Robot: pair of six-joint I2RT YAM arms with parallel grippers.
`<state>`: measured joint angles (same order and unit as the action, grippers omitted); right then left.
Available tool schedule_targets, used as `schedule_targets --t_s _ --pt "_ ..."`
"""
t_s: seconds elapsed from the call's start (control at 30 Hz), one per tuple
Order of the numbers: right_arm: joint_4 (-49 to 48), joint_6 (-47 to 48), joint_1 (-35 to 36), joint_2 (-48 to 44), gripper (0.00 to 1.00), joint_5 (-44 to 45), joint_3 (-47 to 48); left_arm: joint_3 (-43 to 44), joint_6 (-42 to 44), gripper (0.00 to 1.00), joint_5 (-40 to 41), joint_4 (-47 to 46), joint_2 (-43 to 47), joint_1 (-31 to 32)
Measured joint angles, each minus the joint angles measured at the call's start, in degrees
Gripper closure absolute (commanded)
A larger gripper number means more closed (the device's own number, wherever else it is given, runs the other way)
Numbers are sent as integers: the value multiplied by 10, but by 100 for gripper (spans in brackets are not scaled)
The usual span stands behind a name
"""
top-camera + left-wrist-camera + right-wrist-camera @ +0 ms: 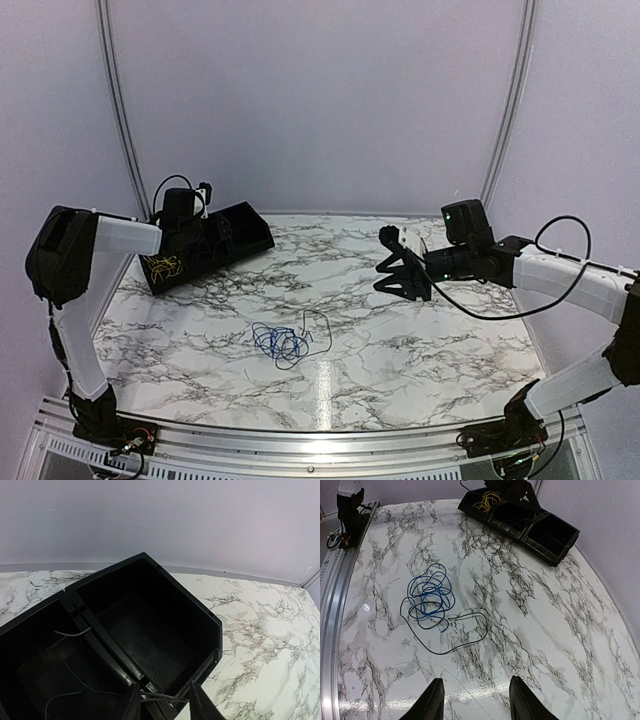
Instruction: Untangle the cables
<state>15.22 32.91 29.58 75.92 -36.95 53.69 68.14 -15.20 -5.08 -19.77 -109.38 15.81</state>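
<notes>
A blue cable (pixel 275 342) (pixel 427 597) lies coiled mid-table, tangled with a thin black cable (pixel 318 325) (pixel 465 630) that loops out to its right. The black compartment bin (pixel 255 235) (pixel 145 557) (pixel 555 530) stands at the far left. A yellow cable (pixel 163 265) (pixel 490 500) sits in its end section. My left gripper (pixel 215 238) (pixel 162 705) hovers over the bin with its jaws apart. Thin grey cable strands (pixel 162 697) cross the gap, and more grey cable (pixel 70 677) lies in the compartment below. My right gripper (pixel 400 265) (pixel 475 702) hangs open over bare marble, right of the tangle.
The bin's far compartment (pixel 150 635) holds nothing. A very thin pale strand (pixel 462 687) lies on the marble just ahead of my right fingers. An aluminium rail (pixel 300 440) runs along the near edge. Pale walls close in the back and sides.
</notes>
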Motion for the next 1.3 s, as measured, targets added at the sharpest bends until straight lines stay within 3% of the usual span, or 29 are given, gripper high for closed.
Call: schedule_targets --t_s 0.13,0.33,0.97,1.3 --pt "1 1 0 1 55 0 0 6 0 87 2 1 -12 0" --pt "3 2 0 3 55 0 0 6 5 100 13 4 -13 0" --pt "3 2 0 5 55 0 0 7 40 100 96 52 -14 -27" --pt "5 2 0 5 55 0 0 61 41 100 103 96 -71 -28"
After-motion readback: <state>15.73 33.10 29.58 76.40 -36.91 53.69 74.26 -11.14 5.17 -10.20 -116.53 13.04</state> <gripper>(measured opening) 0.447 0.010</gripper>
